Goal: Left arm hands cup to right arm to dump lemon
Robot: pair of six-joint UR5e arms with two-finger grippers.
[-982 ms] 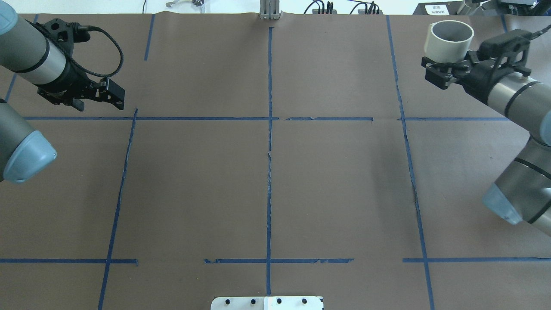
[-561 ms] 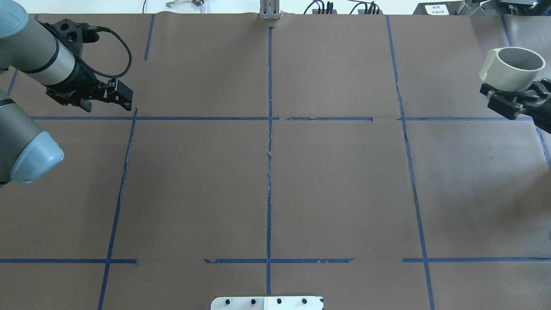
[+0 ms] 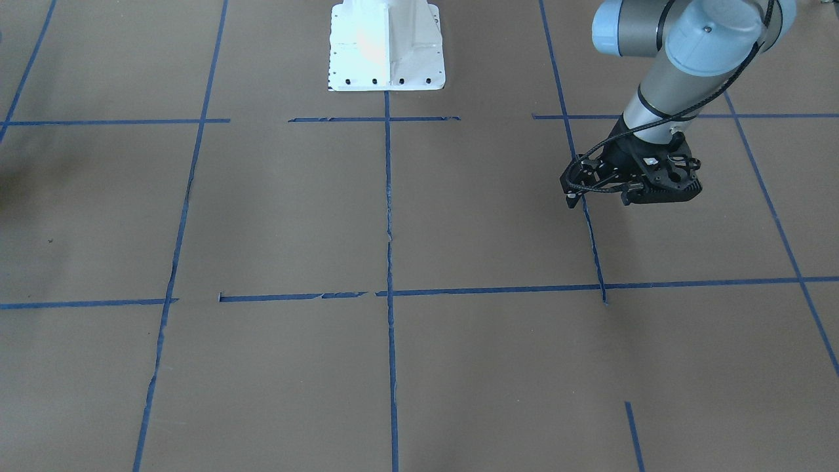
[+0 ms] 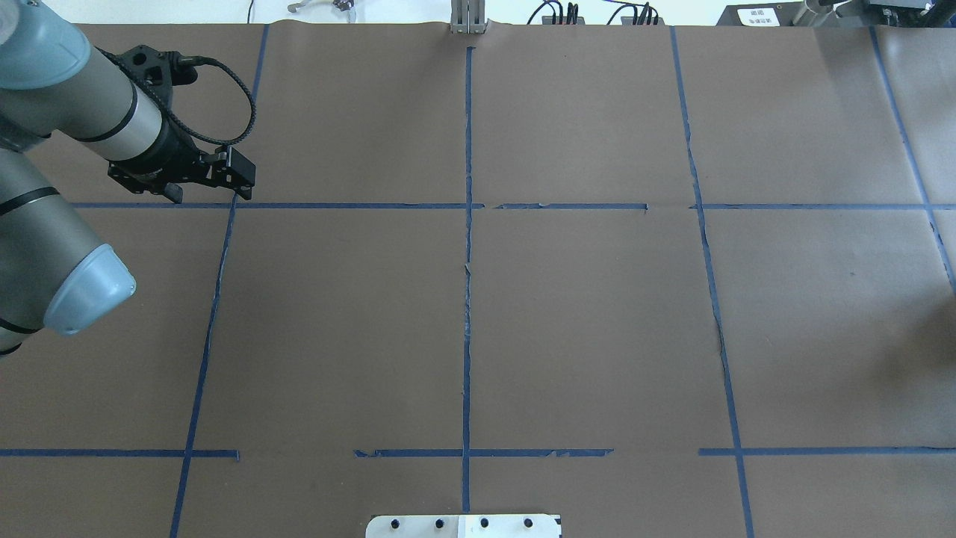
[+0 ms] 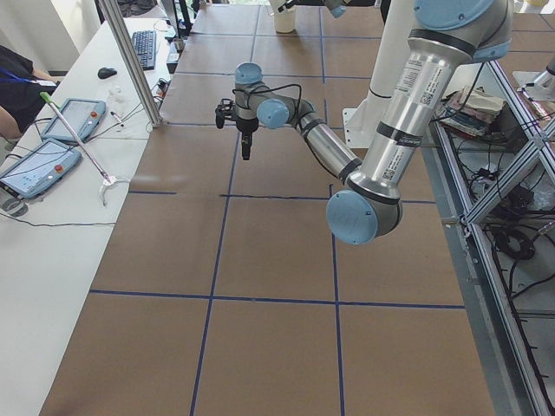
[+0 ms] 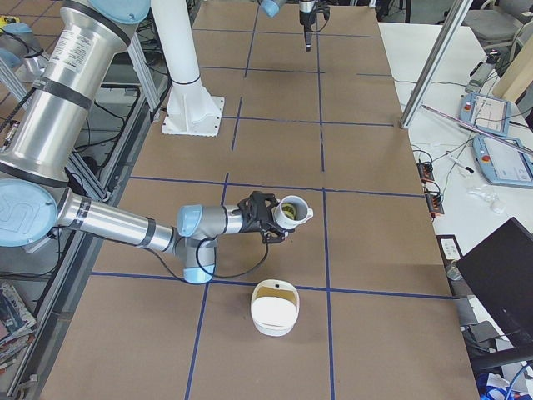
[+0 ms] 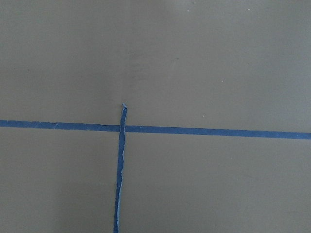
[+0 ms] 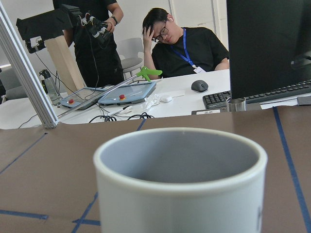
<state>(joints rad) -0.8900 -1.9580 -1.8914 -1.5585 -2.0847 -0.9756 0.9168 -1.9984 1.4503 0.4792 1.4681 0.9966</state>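
You no longer see the cup (image 6: pixel 293 208) from overhead: it has swung out past the counter's right edge of that view. It now hangs upright over the counter's right end, with the lemon (image 6: pixel 288 215) still inside. It sits at the right gripper (image 6: pixel 276 220), and those jaws are closed on it. The left gripper (image 4: pixel 240 168), wide open and empty, has drifted inward from the far left corner. The pick-up looks done. Only the tip-out remains, probably into the white tub (image 6: pixel 275 310) nearby.
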